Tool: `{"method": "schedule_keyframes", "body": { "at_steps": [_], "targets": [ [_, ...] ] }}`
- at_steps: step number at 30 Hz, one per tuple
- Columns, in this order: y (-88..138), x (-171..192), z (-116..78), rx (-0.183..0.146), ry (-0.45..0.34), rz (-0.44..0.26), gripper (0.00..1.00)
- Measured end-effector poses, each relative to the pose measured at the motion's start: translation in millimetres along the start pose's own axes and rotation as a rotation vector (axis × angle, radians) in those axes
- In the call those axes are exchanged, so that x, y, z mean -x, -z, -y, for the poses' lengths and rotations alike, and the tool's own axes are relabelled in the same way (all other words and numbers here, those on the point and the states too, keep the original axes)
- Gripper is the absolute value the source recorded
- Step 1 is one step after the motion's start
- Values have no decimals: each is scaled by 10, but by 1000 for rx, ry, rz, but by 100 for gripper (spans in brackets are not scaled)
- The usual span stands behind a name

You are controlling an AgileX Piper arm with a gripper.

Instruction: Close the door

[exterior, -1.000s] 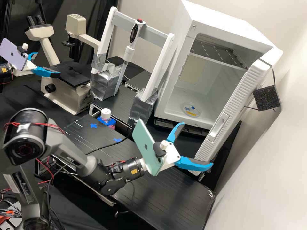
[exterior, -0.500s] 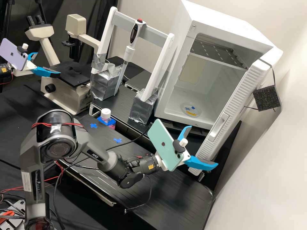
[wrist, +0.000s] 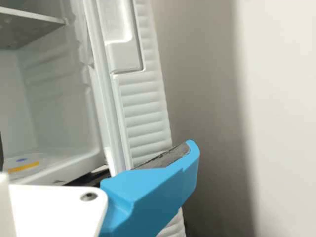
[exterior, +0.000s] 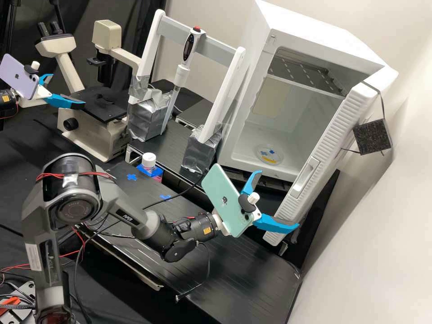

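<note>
Well, door [exterior: 344,121] white, ribbed, recessed handle [exterior: 307,176], standing open; hand [exterior: 278,199] spread wide apart.

Microscope [exterior: 90,132] near white rack [exterior: 227,90] holding pipette [exterior: 182,75]; capped bottle [exterior: 149,161] nearby.

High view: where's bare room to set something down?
Black platform, between the arm's dangling cable and the platform's end at picture right. Some on the cabinet floor too, beside the dish. Crowded: around the bottle, hemmed in by platform and pipette stand.
</note>
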Motion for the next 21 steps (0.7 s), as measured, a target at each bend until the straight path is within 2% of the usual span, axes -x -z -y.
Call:
{"method": "schedule_keyframes", "body": {
  "at_steps": [1,5,19,21],
  "targets": [
    [33,26,35,-15,14,-9,100],
    [119,69,108,-39,53,-30,100],
    [417,144,408,-155,190,-70,100],
    [487,162,465,-156,226,-96,100]
  ]
}}
